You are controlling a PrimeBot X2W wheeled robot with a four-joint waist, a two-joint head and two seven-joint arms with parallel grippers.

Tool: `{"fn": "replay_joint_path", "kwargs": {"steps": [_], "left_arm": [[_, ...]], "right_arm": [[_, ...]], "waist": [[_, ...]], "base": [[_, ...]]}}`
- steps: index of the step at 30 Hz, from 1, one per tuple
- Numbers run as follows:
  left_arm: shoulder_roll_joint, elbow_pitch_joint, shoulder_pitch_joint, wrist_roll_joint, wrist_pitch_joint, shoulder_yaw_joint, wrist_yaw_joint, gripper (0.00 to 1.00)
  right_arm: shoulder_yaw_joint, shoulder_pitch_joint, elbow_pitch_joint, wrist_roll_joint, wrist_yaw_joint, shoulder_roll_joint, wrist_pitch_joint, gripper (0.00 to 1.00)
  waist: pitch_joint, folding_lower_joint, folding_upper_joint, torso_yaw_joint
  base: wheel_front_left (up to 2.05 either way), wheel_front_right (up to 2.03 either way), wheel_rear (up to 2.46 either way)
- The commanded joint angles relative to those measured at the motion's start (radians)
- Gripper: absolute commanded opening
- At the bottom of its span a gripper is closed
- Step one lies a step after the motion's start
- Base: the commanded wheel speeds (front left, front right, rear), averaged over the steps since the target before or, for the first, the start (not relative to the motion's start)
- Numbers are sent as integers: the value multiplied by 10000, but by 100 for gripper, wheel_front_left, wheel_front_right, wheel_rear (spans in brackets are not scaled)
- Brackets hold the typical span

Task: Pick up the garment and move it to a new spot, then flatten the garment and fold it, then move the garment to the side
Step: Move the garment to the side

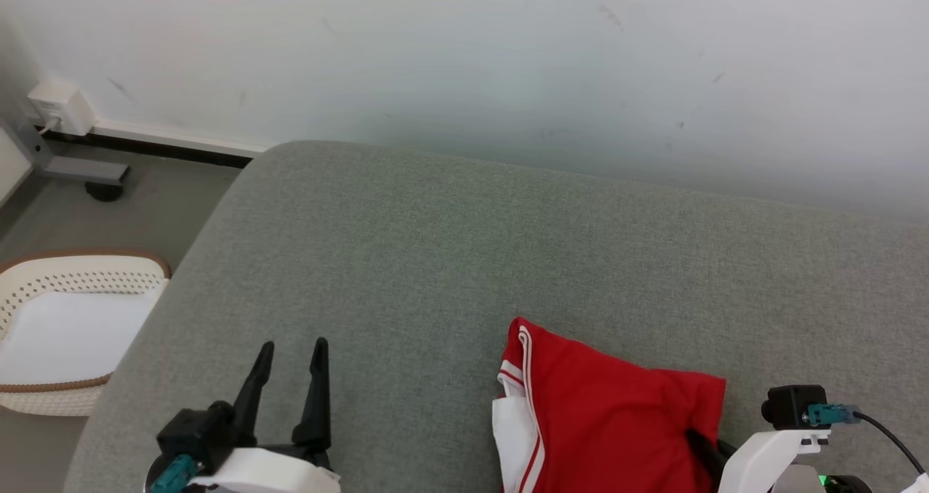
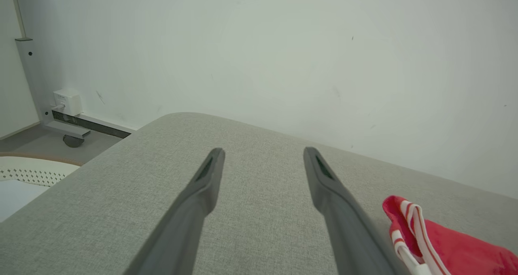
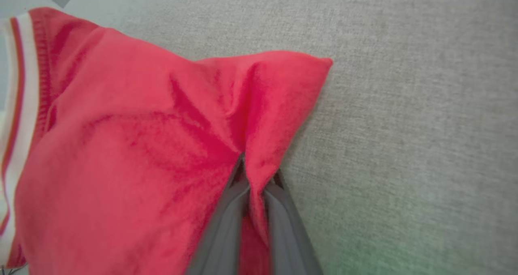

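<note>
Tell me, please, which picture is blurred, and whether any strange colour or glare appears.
Right wrist view: the red garment looks slightly blurred, and a green tint lies on the grey cushion at lower right. Head view: sharp, even light, no glare. Left wrist view: sharp, wall evenly lit.

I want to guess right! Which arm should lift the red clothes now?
Right. The right gripper pinches a fold of the red garment near its corner; the left gripper stands open over the grey cushion, apart from it.
</note>
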Motion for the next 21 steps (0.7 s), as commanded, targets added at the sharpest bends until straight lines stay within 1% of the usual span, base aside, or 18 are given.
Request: {"fn": "replay_joint_path", "kwargs": {"steps": [1,5,10,16,18,19,21], "left_arm": [[38,11,-40,-52,3,23,34,100],[36,-88,-89,-29,5,-64,-6,100],[36,-233,-249,88,5,-415,-110,100],[38,-266,-476,42,4,-1101,-179,100],[37,-262,-526,15,4,-1295,-175,100],[38,-230,-625,3,4,-1522,-172,100],[37,-221,-696,10,5,-1645,-153,100]], "right_arm": [[38,35,-16,-6,17,-46,-143,0],[-14,-341,-217,-287,10,-190,-696,0],[-190,-908,-320,-647,10,-353,-1443,0],[-336,-1596,-247,-869,10,-552,-1713,0],[-377,-1797,-245,-896,10,-641,-1768,0],[-481,-1917,-256,-911,10,-730,-1834,0],[-511,-2021,-281,-881,10,-743,-1900,0]], "waist": [[-28,0,-1,-49],[-66,0,-1,-307],[-70,0,-1,-999],[-16,0,-1,-2258],[12,0,-1,-2759],[57,0,-1,-3209],[124,0,-1,-3693]], "base": [[0,0,0],[0,0,0],[0,0,0],[0,0,0],[0,0,0],[0,0,0],[0,0,0]]}}
